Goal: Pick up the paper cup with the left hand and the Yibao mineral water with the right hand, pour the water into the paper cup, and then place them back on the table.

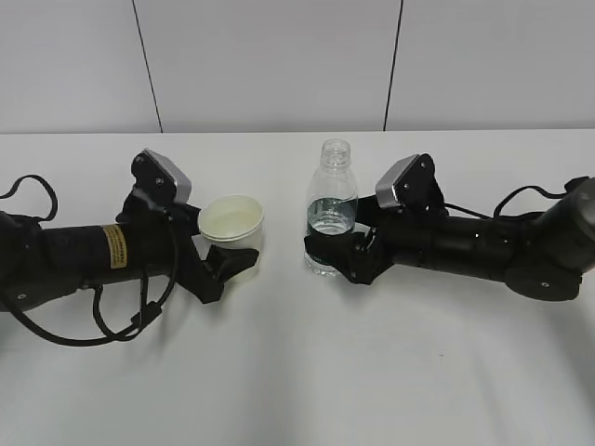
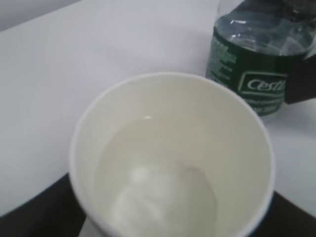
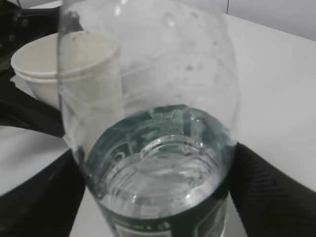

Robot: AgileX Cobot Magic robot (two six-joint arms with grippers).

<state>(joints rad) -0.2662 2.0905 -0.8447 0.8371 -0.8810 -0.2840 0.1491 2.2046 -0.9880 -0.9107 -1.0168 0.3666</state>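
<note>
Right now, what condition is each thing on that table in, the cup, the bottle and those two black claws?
paper cup: upright on the table, some water inside.
Yibao mineral water: upright, uncapped, partly full.
left gripper: jaws either side of the cup; grip unclear.
right gripper: jaws around the bottle's base; grip unclear.

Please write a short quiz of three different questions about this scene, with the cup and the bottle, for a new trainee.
1. True or false: the paper cup holds water.
2. Which stands taller on the table: the cup or the Yibao mineral water?
3. The bottle's mouth has: A) a cap B) no cap C) a straw

Key: 1 true; 2 the Yibao mineral water; 3 B
</note>
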